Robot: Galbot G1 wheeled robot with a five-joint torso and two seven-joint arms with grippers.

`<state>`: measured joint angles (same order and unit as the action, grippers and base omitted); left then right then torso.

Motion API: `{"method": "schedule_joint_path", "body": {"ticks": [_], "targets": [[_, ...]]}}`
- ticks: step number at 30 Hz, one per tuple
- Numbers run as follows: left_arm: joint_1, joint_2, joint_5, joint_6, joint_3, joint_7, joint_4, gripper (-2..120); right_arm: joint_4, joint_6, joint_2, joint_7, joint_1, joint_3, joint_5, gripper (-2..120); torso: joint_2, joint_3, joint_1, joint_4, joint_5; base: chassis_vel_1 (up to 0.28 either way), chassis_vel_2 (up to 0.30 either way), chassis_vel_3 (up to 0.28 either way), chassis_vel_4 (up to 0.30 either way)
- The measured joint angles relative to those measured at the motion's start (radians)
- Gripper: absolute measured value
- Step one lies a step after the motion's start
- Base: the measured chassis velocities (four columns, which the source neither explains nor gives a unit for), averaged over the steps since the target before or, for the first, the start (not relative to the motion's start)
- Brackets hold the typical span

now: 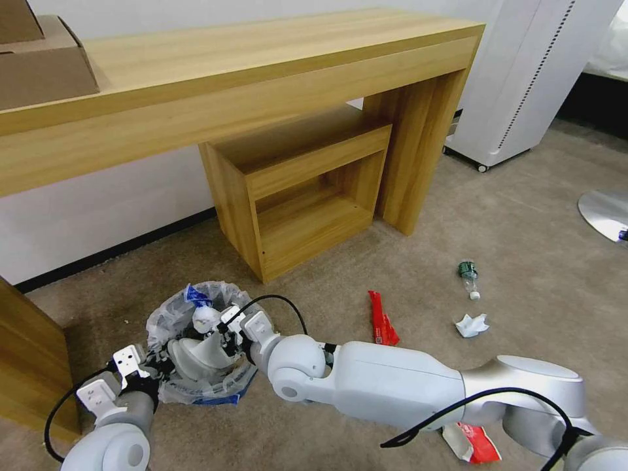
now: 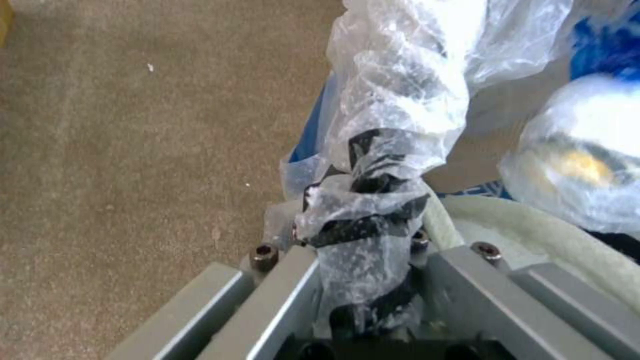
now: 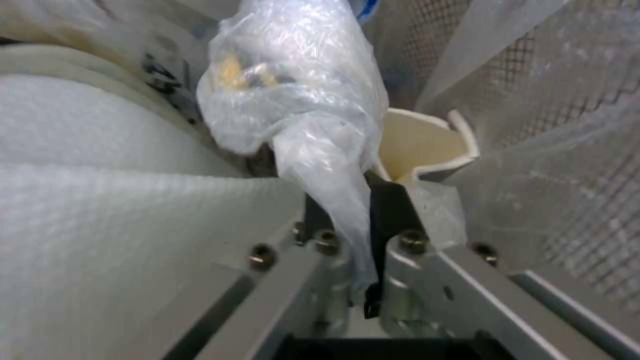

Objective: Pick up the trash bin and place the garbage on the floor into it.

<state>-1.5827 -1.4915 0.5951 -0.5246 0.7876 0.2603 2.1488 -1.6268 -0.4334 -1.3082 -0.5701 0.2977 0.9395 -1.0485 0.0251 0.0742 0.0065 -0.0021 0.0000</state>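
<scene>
Trash bin (image 1: pixel 196 340) sits on the carpet, its clear liner (image 2: pixel 393 125) pinched tight at the rim by the left end effector (image 1: pixel 152 366). Right end effector (image 1: pixel 230 327) reaches inside, closed on a bagged bundle (image 3: pixel 293 85) above a white slipper (image 1: pixel 199 356). Red wrapper (image 1: pixel 381 318), crumpled paper (image 1: pixel 471 324) and small bottle (image 1: pixel 468 277) lie well apart on the floor.

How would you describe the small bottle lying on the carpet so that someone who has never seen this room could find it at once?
Start at the long wooden desk and go to its right leg. On the carpet in front of that leg lies the bottle, clear, with a green label. Unlike the crumpled white paper beside it and the red wrapper, it is see-through.
</scene>
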Motion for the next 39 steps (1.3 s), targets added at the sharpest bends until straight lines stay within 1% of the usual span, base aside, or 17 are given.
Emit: {"method": "schedule_joint_path", "body": {"ticks": [7,10,13,14,17,18,20,21,22,23,25,27,28,30,32,34,39], "targets": [[-0.001,-0.003,-0.003,0.003,-0.001,-0.003,-0.002,0,0.026,0.000,-0.011,-0.005,0.009,-0.002,0.003,0,0.000,0.000,0.000,0.0000,0.0000,0.000,0.000,0.000,0.000],[-0.001,-0.006,-0.009,0.006,-0.002,-0.005,-0.008,0,0.010,0.003,-0.004,0.003,0.015,-0.010,0.009,5,0.000,0.000,0.000,0.0000,0.0000,0.000,0.000,0.000,0.000],[0.004,-0.007,-0.011,0.007,-0.005,-0.005,-0.010,0,-0.012,0.013,0.008,0.013,0.019,-0.012,0.020,18,0.000,0.000,0.000,0.0000,0.0000,0.000,0.000,0.000,0.000],[0.004,-0.007,-0.011,0.007,-0.005,-0.005,-0.010,0,-0.012,0.013,0.008,0.013,0.019,-0.012,0.020,18,0.000,0.000,0.000,0.0000,0.0000,0.000,0.000,0.000,0.000],[0.010,-0.010,-0.013,0.007,-0.012,-0.005,-0.013,0,-0.049,0.017,0.023,0.028,0.021,-0.016,0.026,34,0.000,0.000,0.000,0.0000,0.0001,0.000,0.000,0.000,0.000],[0.010,-0.010,-0.013,0.007,-0.012,-0.005,-0.013,0,-0.049,0.017,0.023,0.028,0.021,-0.016,0.026,34,0.000,0.000,0.000,0.0000,0.0001,0.000,0.000,0.000,0.000],[0.011,-0.013,-0.016,0.007,-0.015,-0.005,-0.014,0,-0.060,0.021,0.028,0.036,0.021,-0.015,0.033,41,0.000,0.000,0.000,0.0000,0.0001,0.000,0.000,0.000,0.000],[0.011,-0.014,-0.017,0.007,-0.016,-0.005,-0.014,0,-0.065,0.024,0.031,0.041,0.021,-0.012,0.038,48,0.000,0.000,0.000,0.0000,0.0001,0.000,0.000,0.000,0.000],[0.011,-0.014,-0.017,0.007,-0.016,-0.005,-0.014,0,-0.065,0.024,0.031,0.041,0.021,-0.012,0.038,48,0.000,0.000,0.000,0.0000,0.0001,0.000,0.000,0.000,0.000],[0.010,-0.015,-0.018,0.007,-0.015,-0.005,-0.014,0,-0.068,0.024,0.033,0.043,0.021,-0.011,0.042,54,0.000,0.000,0.000,-0.0001,0.0001,0.000,0.000,0.000,0.000],[0.008,-0.015,-0.019,0.008,-0.013,-0.006,-0.014,0,-0.070,0.022,0.034,0.040,0.021,-0.011,0.042,58,0.000,0.000,0.000,-0.0001,0.0001,0.000,0.000,0.000,0.000],[0.003,-0.014,-0.020,0.011,-0.010,-0.009,-0.014,0,-0.070,0.015,0.035,0.035,0.022,-0.011,0.050,68,0.000,0.000,0.000,0.0000,0.0001,0.000,0.000,0.000,0.000],[0.003,-0.014,-0.020,0.011,-0.010,-0.009,-0.014,0,-0.070,0.015,0.035,0.035,0.022,-0.011,0.050,68,0.000,0.000,0.000,0.0000,0.0001,0.000,0.000,0.000,0.000],[0.003,-0.016,-0.022,0.011,-0.010,-0.010,-0.014,0,-0.071,0.014,0.035,0.035,0.024,-0.012,0.061,80,0.000,0.000,0.000,0.0000,0.0001,0.000,0.000,0.000,0.000],[0.004,-0.018,-0.023,0.011,-0.011,-0.010,-0.014,0,-0.071,0.021,0.036,0.042,0.026,-0.012,0.077,84,0.000,0.000,0.000,0.0000,0.0001,0.000,0.000,0.000,0.000],[0.006,-0.020,-0.029,0.011,-0.017,-0.012,-0.017,0,-0.075,0.049,0.043,0.070,0.030,-0.013,0.110,94,0.000,0.000,0.000,0.0000,0.0001,0.000,0.000,0.000,0.000],[0.010,-0.023,-0.031,0.011,-0.021,-0.013,-0.020,0,-0.077,0.109,0.054,0.117,0.033,-0.012,0.137,96,0.000,0.000,0.000,0.0000,0.0001,0.000,0.000,0.000,0.000]]}}
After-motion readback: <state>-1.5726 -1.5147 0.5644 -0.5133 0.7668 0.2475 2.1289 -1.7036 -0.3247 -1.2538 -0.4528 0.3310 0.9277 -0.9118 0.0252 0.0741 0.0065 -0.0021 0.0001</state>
